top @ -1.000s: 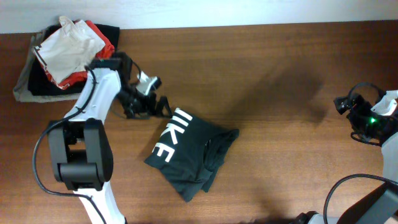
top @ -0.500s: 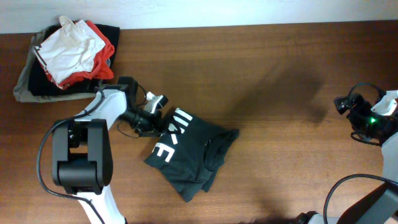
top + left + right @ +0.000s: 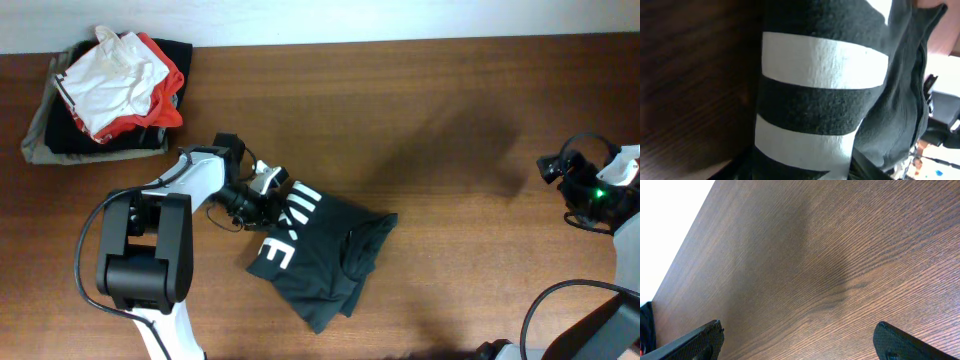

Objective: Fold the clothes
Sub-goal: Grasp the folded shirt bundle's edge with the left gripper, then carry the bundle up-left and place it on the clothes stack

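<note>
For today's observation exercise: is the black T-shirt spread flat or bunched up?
Bunched up: the black T-shirt lies as a compact, rumpled heap on the table, with overlapping layers and wrinkled edges.

Left arm (image 3: 185,180): base (image 3: 135,265) at the near-left of the table, white link running up and away from it, then elbow bent so the forearm comes back toward table centre. Wrist (image 3: 228,152) dark, turned rightward. Left gripper (image 3: 268,192) low at table level, pointing right and slightly toward the near edge. Its jaws show only faintly, but they are about half open.

Right arm (image 3: 600,195): tucked at the far right edge, folded compact, well apart from the left arm. Right gripper (image 3: 799,342) jaws spread wide, nothing between them, black fingers (image 3: 700,337) at both lower corners of the wrist view, held above the table.
</note>
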Motion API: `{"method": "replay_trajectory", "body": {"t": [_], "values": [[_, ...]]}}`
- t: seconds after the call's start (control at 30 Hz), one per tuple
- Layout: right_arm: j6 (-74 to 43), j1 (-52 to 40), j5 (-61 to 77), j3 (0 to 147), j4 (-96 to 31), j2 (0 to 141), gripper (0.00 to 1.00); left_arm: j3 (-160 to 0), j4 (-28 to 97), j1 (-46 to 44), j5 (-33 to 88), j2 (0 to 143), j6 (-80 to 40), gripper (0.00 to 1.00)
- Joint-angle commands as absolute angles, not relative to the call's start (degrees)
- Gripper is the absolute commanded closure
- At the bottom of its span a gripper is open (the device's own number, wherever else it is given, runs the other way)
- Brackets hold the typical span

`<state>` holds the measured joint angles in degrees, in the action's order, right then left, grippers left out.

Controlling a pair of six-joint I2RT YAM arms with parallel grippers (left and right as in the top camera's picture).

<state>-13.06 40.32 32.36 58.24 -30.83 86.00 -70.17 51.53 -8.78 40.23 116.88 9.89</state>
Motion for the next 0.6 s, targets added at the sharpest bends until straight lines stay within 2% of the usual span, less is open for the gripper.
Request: {"method": "replay_trajectory", "body": {"t": [0.0, 0.07, 0.1, 0.17, 0.2, 0.33, 0.57], "values": [[-12.51, 40.53, 32.25, 58.63, -30.83, 85.97, 0.01, -69.78, 49.32, -8.88, 38.13, 117.67, 8.16, 0.55], [-12.51, 40.53, 32.25, 58.63, -30.83, 85.97, 0.01, -69.8, 46.61, -8.88, 37.98, 117.67, 7.01, 0.56], [-12.51, 40.53, 32.25, 58.63, -30.83, 85.97, 0.01, -69.8, 45.01, -8.84, 37.6, 117.67, 5.61, 0.59], [-12.49, 40.53, 32.25, 58.63, -30.83, 85.97, 0.01, -69.97, 41.12, -8.67, 35.59, 117.67, 2.26, 0.77], [-12.51, 40.53, 32.25, 58.63, -30.83, 85.97, 0.01, -70.24, 39.33, -8.54, 34.26, 117.67, 0.8, 0.8], [-12.51, 40.53, 32.25, 58.63, -30.83, 85.97, 0.01, -72.25, 32.99, -7.7, 27.81, 117.67, -0.69, 0.82], [-12.51, 40.53, 32.25, 58.63, -30.83, 85.97, 0.01, -72.6, 20.36, -7.7, 6.48, 117.67, -0.47, 0.83]]}}
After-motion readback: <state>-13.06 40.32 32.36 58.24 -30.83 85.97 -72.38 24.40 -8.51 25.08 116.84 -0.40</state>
